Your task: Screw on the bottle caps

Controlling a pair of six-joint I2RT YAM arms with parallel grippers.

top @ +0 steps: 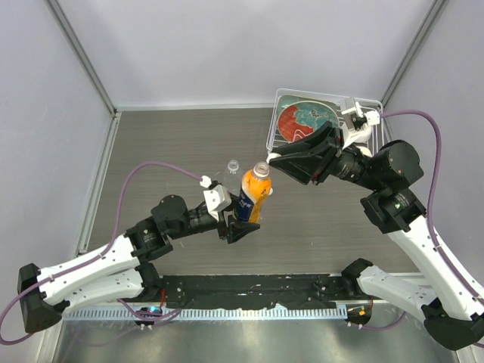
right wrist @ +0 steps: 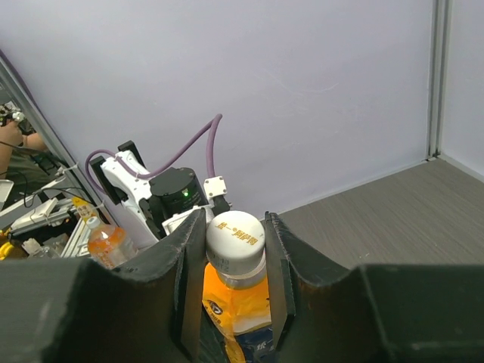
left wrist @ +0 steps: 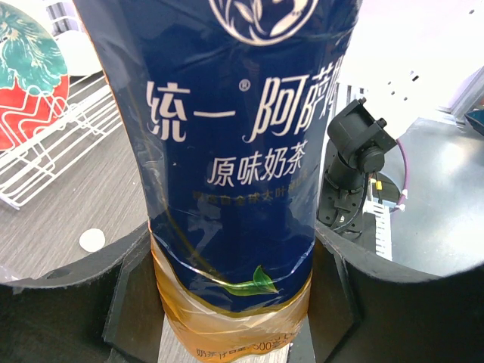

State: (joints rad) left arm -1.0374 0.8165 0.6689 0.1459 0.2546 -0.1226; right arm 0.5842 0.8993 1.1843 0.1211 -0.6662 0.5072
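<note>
On the table, past the left gripper on its far side, a small clear bottle stands free. It is near the jaws but touches nothing. In the left wrist view a loose cap, small, round and white, lies flat on the table to the left of the jaws. Behind it is a wire rack with a red and teal plate standing inside. From above, the rack is behind the right gripper, at the far right corner, and the right arm passes in front of it. Nothing lies between the two grippers except the bottle and its cap.

The orange bottle is held off the table, a little tilted, with its neck toward the right gripper. The left jaws are wide apart and clamped on the lower body of this bottle, one finger on each side of the dark blue label. The bottle fills the gap between them and its orange bottom is just below the pads.

The right jaws are nearly together and closed on the white cap, which is still off the neck of the orange bottle. The cap is right between the two fingers, both pads touch its sides, and the orange shoulder of the bottle shows just under them. The cap is not yet screwed down.
</note>
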